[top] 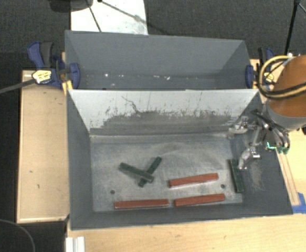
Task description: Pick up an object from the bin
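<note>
**Claw** (245, 160): bare metal, hanging low at the right side of the bin (158, 114). Above it sits the arm's rounded, glossy orange cover (294, 85), with yellow and black cable looped over it. Whether the claw stands wide or narrow cannot be told from this angle.

**Green bar** (237, 176): just below the claw, with its upper end at the claw's tip — contact cannot be confirmed. It is dark green, slim, straight, square-edged and matt. It lies flat, running along the foot of the right wall.

**Red bars**: three, brick-red, long, flat and matt.
- One (193, 180) lies left of the claw and a little lower, slightly tilted.
- A second (199, 199) lies just below the first.
- The third (141, 204) lies further left along the front wall, nearly end to end with the second.

**Green cross** (140, 171): well to the claw's left, dark green sticks forming a crooked cross. Whether it is one piece or two cannot be told.

**Surface**: the bin is grey sheet metal with sloped walls. The back wall carries vertical scratches and a dark band of wear, and the bottom is dull, scuffed and speckled.

**Room**: dark carpet (16, 14) beyond the bin — coarse and unpatterned
</note>
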